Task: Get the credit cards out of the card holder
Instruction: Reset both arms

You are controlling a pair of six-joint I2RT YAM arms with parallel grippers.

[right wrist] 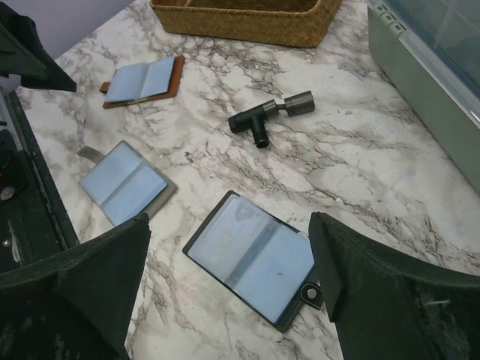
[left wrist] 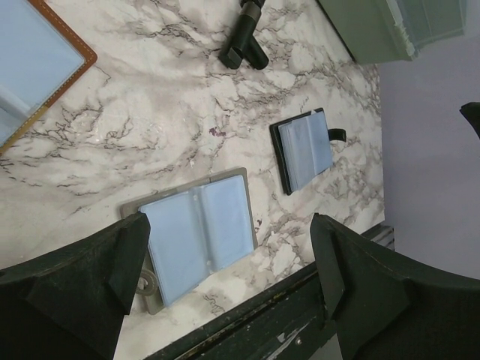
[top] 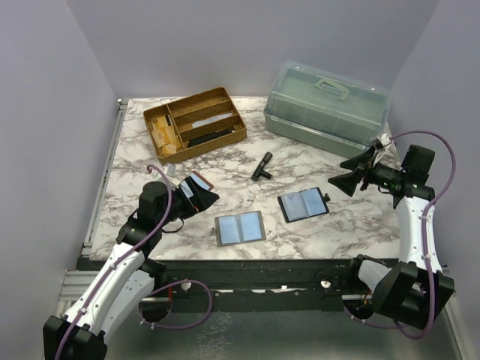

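Note:
Three folding card holders lie spread open on the marble table, each showing its light-blue plastic sleeves. The grey holder (top: 240, 228) (left wrist: 196, 236) (right wrist: 124, 182) is near the front edge. The black holder (top: 303, 204) (left wrist: 304, 148) (right wrist: 255, 259) is to its right. The brown holder (top: 196, 182) (left wrist: 37, 64) (right wrist: 142, 80) is partly covered by my left gripper (top: 201, 196) (left wrist: 229, 229), which is open, empty and raised. My right gripper (top: 349, 172) (right wrist: 229, 232) is open and empty above the table, right of the black holder.
A black T-shaped tool (top: 262, 166) (left wrist: 244, 41) (right wrist: 270, 116) lies mid-table. A wicker tray (top: 195, 124) (right wrist: 247, 19) stands at the back left and a green lidded box (top: 326, 105) (right wrist: 427, 67) at the back right. The table's front edge (left wrist: 247, 315) is close.

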